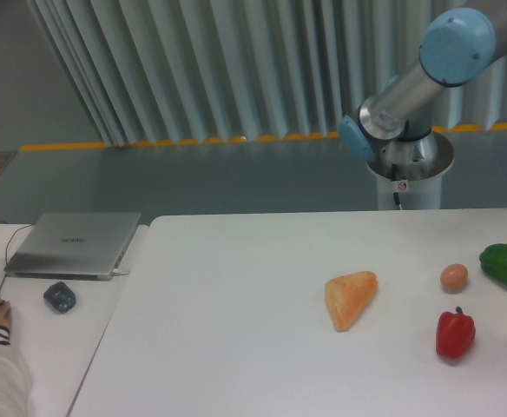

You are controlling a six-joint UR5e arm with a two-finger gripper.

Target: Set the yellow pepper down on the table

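Table (236, 347): red pepper (455, 334), green pepper (506, 263) near right edge. No containers. Gripper out of frame; state unknowable.

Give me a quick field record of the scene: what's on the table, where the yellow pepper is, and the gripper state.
table: white, holds four items
bread wedge: orange, centre-right
egg-like ball: right of the wedge
green pepper: far right edge
red pepper: upright, front right
yellow pepper: not in view
arm: elbow and base visible behind table
gripper: out of frame
side desk: laptop, mouse
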